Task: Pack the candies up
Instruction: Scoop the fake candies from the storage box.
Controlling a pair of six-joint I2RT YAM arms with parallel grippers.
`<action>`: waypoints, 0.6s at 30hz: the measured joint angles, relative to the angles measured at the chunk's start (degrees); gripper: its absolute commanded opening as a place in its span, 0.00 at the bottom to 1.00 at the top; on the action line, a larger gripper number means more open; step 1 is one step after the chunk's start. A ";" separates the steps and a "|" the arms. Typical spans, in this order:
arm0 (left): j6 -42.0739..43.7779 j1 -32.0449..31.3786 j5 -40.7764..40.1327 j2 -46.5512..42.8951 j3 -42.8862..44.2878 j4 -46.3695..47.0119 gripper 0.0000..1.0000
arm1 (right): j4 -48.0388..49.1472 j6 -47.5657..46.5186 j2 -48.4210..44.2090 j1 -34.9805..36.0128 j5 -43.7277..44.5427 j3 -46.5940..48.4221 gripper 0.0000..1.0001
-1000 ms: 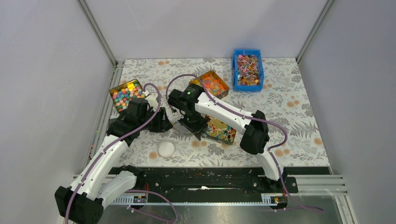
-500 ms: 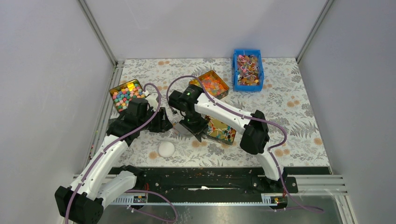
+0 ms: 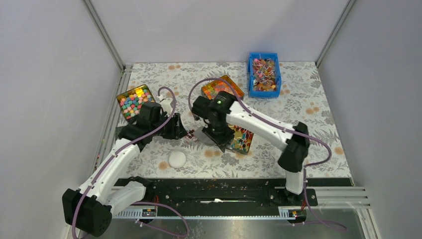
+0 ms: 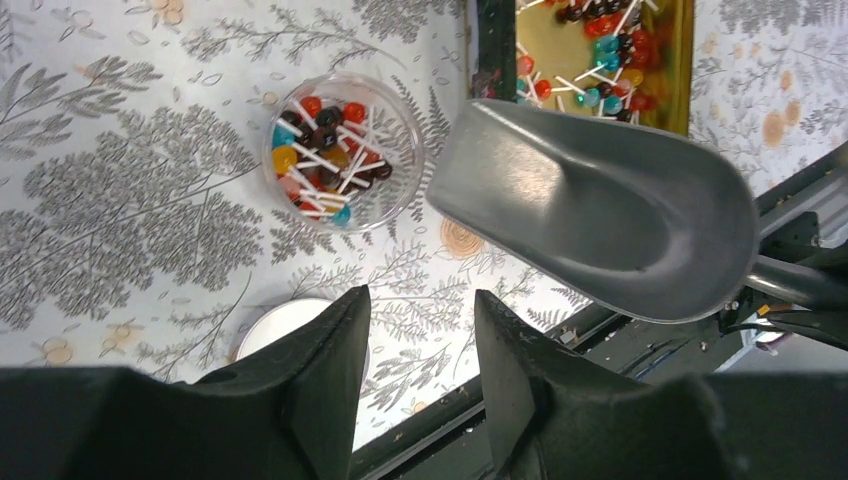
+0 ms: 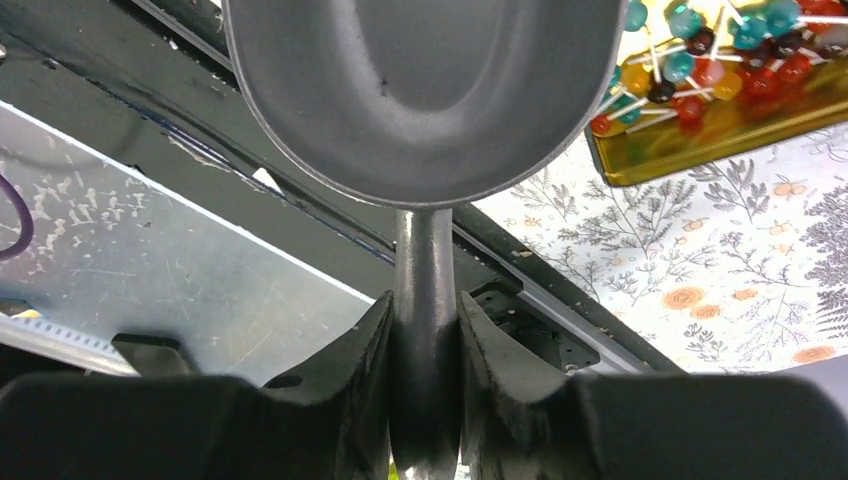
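The candies are small red, orange and blue sweets with thin pale ends. Some fill a small clear cup (image 4: 335, 150) (image 3: 191, 137) on the table, and more lie in a gold tin (image 4: 682, 60) (image 5: 700, 150) (image 3: 247, 146). My right gripper (image 5: 424, 310) (image 3: 219, 135) is shut on the handle of a grey metal scoop (image 5: 420, 90) (image 4: 600, 220), whose bowl is empty and hangs between the cup and the tin. My left gripper (image 4: 420, 300) (image 3: 181, 130) hovers open and empty just left of the cup.
A white round lid (image 3: 177, 159) (image 4: 290, 320) lies near the front. At the left stands a tin of colourful sweets (image 3: 135, 101); at the back are a tin of orange pieces (image 3: 219, 89) and a blue bin (image 3: 264, 73) of mixed sweets. A black rail (image 3: 209, 189) borders the near edge.
The right arm has swung right, carrying the scoop a little toward the tin. The left gripper has shifted slightly right toward the cup. Both grips are unchanged.
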 measured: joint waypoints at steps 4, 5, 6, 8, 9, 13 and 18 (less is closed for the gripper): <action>-0.31 0.00 2.78 2.08 0.00 3.02 0.44 | 3.72 1.03 -8.50 -0.59 2.10 -7.82 0.00; -0.57 0.00 3.69 2.89 0.00 4.00 0.43 | 4.92 1.36 -10.97 -1.09 2.32 -10.34 0.00; -0.83 0.00 4.46 3.76 0.00 4.94 0.43 | 5.95 1.68 -13.07 -1.81 2.34 -12.61 0.00; -1.60 -0.09 6.03 5.84 0.02 6.73 0.43 | 7.30 2.10 -16.20 -3.58 2.27 -16.26 0.00; -2.01 -0.42 6.88 7.34 0.17 7.45 0.43 | 8.15 2.34 -17.86 -4.92 2.14 -18.47 0.00; -2.80 -2.64 8.57 13.31 2.10 9.68 0.43 | 9.33 2.75 -22.10 -10.75 1.68 -25.18 0.00; -3.58 -7.10 9.90 21.31 6.14 12.07 0.43 | 9.64 2.80 -24.81 -15.91 0.24 -31.21 0.00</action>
